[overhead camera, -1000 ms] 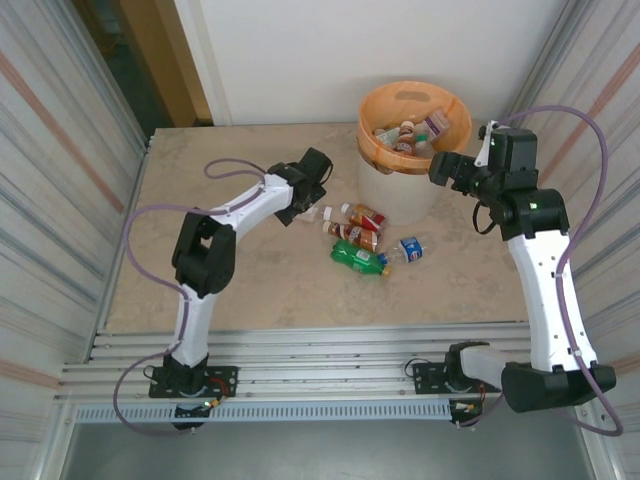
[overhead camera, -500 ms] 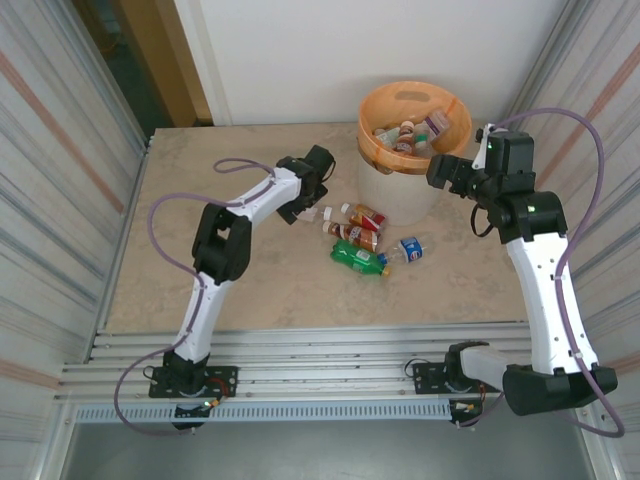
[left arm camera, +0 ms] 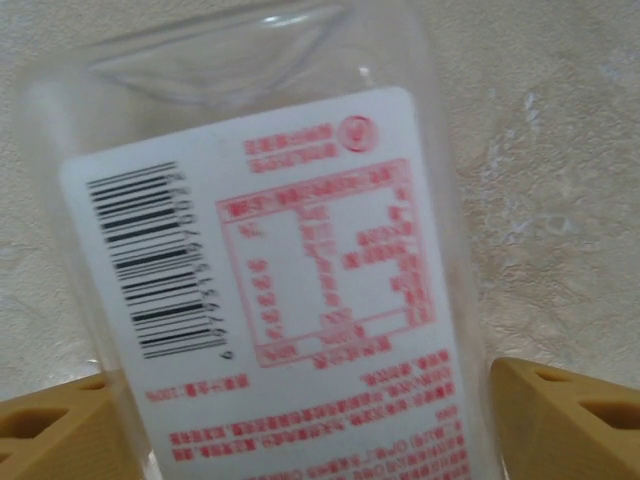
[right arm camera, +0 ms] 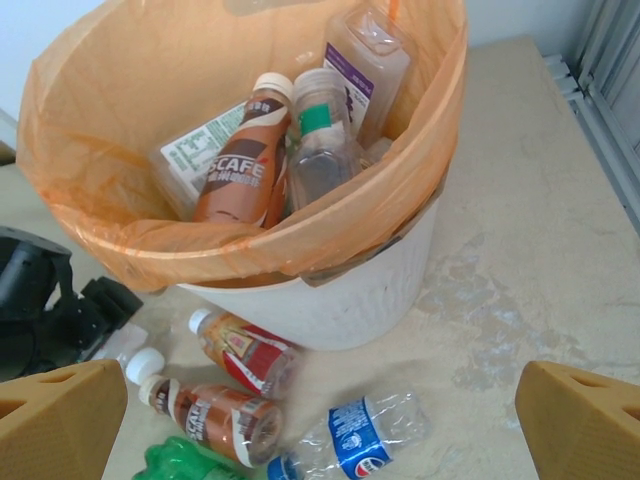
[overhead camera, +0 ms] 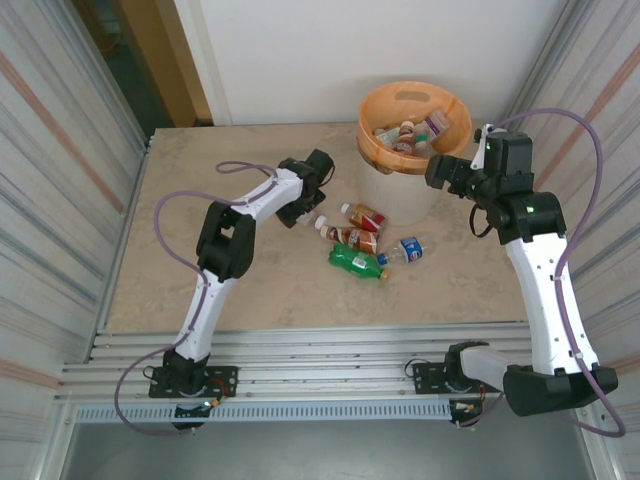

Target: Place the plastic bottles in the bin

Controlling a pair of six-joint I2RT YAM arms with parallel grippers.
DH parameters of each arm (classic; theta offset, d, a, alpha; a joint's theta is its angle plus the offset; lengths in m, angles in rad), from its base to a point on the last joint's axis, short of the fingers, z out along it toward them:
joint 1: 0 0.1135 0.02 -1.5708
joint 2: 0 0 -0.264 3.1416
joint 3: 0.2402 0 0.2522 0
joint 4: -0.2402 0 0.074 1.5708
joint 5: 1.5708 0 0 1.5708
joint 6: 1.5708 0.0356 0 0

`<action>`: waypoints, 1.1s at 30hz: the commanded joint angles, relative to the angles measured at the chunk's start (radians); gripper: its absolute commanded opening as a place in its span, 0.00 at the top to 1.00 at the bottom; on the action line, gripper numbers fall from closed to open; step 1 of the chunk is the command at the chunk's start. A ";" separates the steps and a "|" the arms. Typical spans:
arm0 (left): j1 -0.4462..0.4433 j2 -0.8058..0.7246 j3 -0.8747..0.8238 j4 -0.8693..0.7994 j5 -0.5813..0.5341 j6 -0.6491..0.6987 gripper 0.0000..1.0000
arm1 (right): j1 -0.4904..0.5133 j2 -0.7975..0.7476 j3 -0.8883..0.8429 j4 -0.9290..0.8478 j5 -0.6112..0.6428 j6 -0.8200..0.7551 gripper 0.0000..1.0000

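Note:
Between my left gripper's tan fingers lies a clear plastic bottle with a white, red-printed label. A thin strip of table shows beside the right finger, so the jaws are open around it. From above, that gripper sits low on the table, left of the loose bottles. Red-labelled, brown, green and blue-labelled bottles lie in front of the bin. My right gripper hangs open and empty beside the bin's rim.
The bin holds several bottles, among them a brown coffee one. Striped curtains close in on both sides. A metal rail runs along the near edge. The left arm's purple cable loops over the table.
My left gripper has come down over the clear bottle and its jaws have narrowed around it. The brown bottle shifted slightly. The right arm has not moved.

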 commanded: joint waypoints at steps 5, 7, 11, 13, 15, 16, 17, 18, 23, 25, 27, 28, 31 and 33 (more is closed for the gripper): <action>0.024 -0.038 -0.081 -0.043 -0.045 -0.023 0.23 | 0.017 -0.014 -0.001 0.020 0.016 0.019 0.02; 0.031 -0.042 -0.095 -0.040 -0.045 -0.021 0.26 | 0.019 -0.013 -0.002 0.021 0.015 0.019 0.02; 0.042 -0.059 -0.121 -0.024 -0.054 -0.002 0.36 | 0.026 -0.010 0.000 0.020 0.017 0.018 0.02; 0.045 -0.077 -0.136 -0.009 -0.064 0.019 0.41 | 0.027 -0.008 0.001 0.018 0.017 0.015 0.02; 0.047 -0.113 -0.150 0.011 -0.083 0.061 0.43 | 0.029 -0.005 0.003 0.016 0.013 0.011 0.02; 0.047 -0.131 -0.158 0.023 -0.093 0.085 0.43 | 0.030 -0.004 0.002 0.016 0.011 0.008 0.02; 0.046 -0.160 -0.169 0.038 -0.109 0.112 0.45 | 0.031 -0.005 0.005 0.014 0.005 0.003 0.02; 0.047 -0.191 -0.190 0.057 -0.124 0.141 0.45 | 0.032 -0.004 0.004 0.015 -0.006 -0.005 0.02; 0.047 -0.422 -0.361 0.188 -0.173 0.306 0.46 | 0.165 -0.015 -0.002 -0.017 -0.026 -0.130 0.02; 0.048 -0.525 -0.445 0.217 -0.201 0.351 0.46 | 0.273 -0.007 -0.006 -0.066 0.035 -0.161 0.02; 0.052 -0.628 -0.523 0.232 -0.217 0.387 0.46 | 0.377 0.002 -0.040 -0.103 0.065 -0.158 0.02; 0.054 -0.680 -0.563 0.242 -0.220 0.407 0.45 | 0.430 0.005 -0.075 -0.113 0.071 -0.145 0.02; 0.058 -0.825 -0.680 0.255 -0.219 0.443 0.45 | 0.583 0.014 -0.183 -0.124 0.105 -0.087 0.02; 0.061 -0.908 -0.747 0.253 -0.213 0.446 0.45 | 0.673 0.027 -0.259 -0.104 0.101 -0.042 0.02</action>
